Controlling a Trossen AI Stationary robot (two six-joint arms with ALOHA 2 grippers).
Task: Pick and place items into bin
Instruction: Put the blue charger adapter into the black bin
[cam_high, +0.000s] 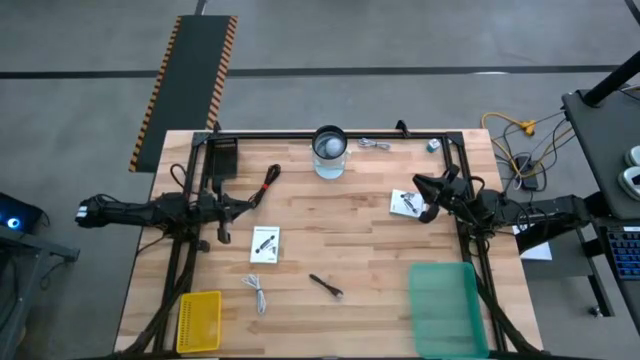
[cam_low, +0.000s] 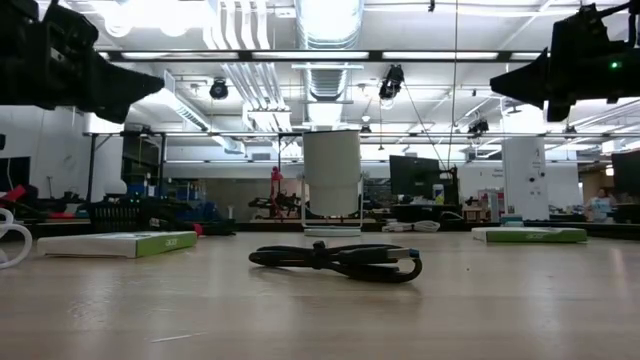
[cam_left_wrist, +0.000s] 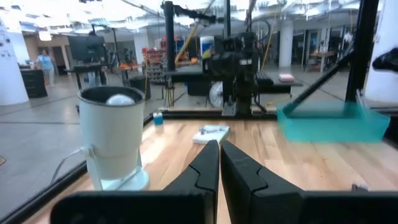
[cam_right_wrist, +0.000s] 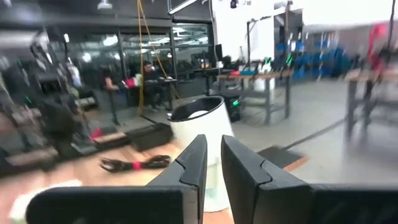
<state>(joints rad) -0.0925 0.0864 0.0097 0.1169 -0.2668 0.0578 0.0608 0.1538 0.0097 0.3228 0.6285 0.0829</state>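
The items lie loose on the wooden table: a black cable with a red tie around its middle, a white packet (cam_high: 265, 243), a second packet (cam_high: 405, 203), a short white cable (cam_high: 257, 293), a small black cable (cam_high: 326, 286) and another white cable. A green see-through bin (cam_high: 447, 308) stands at the near right. My left gripper (cam_high: 247, 206) hangs shut above the table's left side, level, with nothing between its fingers (cam_left_wrist: 220, 144). Over the right side my right gripper (cam_high: 420, 190) is also shut and empty (cam_right_wrist: 213, 140), just beside the second packet.
A white round container (cam_high: 329, 150) stands at the far middle, between the two grippers' lines of sight. A small yellow bin (cam_high: 199, 320) sits at the near left corner. A black frame (cam_high: 330, 134) runs along the table's far edge and sides.
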